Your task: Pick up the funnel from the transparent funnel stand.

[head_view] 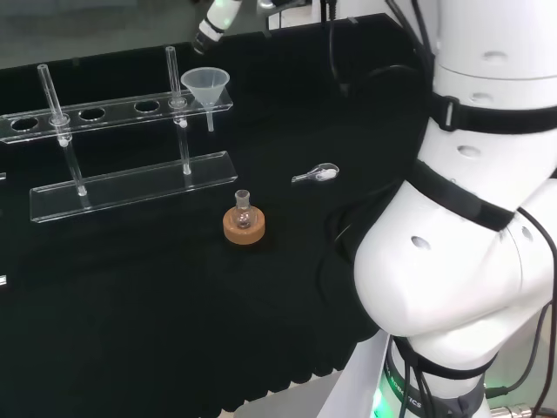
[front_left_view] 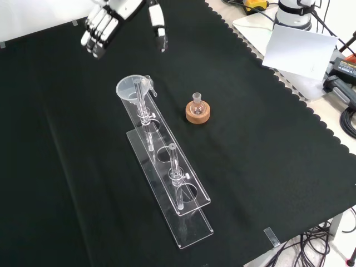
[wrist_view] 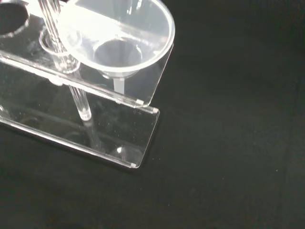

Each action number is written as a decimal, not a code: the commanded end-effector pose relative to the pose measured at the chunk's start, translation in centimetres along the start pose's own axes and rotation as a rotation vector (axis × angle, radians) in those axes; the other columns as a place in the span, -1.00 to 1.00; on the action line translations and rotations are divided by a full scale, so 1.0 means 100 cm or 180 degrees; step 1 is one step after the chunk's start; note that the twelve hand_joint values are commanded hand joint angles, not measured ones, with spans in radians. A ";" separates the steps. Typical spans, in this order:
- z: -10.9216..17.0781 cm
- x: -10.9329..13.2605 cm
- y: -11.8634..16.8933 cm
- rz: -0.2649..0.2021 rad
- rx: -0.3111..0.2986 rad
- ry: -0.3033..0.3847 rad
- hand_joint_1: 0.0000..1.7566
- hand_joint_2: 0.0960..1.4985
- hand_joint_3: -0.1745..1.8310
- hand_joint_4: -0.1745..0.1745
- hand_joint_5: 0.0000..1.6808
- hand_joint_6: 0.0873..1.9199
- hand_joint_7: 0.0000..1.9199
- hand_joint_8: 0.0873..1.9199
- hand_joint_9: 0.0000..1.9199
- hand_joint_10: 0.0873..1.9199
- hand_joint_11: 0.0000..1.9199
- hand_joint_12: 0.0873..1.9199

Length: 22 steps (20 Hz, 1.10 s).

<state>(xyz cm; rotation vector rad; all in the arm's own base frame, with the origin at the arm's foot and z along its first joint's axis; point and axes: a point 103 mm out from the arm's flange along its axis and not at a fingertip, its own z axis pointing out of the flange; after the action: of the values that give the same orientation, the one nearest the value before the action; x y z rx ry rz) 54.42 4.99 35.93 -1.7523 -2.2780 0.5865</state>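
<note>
Funnel [front_left_view: 132, 89]: clear, seated upright in the end hole of the transparent funnel stand [front_left_view: 167, 167], mouth up, stem pointing straight down through the upper shelf, long axis vertical. Robot hand [front_left_view: 103, 25]: poised above and just beyond that end of the stand in the front view, clear of the funnel, fingers spread apart and holding nothing. Beside the stand on the black surface [front_left_view: 267, 144]: a small flask [front_left_view: 197, 102] on a cork ring [front_left_view: 198, 114].
</note>
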 end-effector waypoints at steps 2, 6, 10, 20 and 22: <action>0.016 0.014 0.023 -0.0007 0.0234 -0.0089 -0.42 -0.26 -0.81 0.01 -1.00 -1.00 -0.94 -1.00 -0.99 -1.00 -1.00 0.00; 0.025 0.018 0.031 -0.0008 0.0281 -0.0088 -0.42 -0.25 -0.81 0.01 -1.00 -1.00 -0.95 -1.00 -1.00 -1.00 -1.00 -0.03; 0.033 0.021 0.038 -0.0004 0.0331 -0.0079 -0.42 -0.25 -0.81 0.01 -1.00 -1.00 -0.96 -1.00 -1.00 -1.00 -1.00 -0.04; 0.049 0.017 0.058 0.0074 0.0522 -0.0103 -0.42 -0.24 -0.81 0.00 -1.00 -1.00 -0.97 -0.96 -1.00 -1.00 -1.00 -0.10; 0.055 0.017 0.060 0.0072 0.0572 -0.0087 -0.42 -0.24 -0.82 -0.01 -1.00 -1.00 -0.96 -0.95 -0.99 -1.00 -1.00 -0.12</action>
<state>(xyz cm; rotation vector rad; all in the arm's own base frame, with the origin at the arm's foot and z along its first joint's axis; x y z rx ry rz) 57.10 7.10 29.20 -1.7054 -2.1789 0.7631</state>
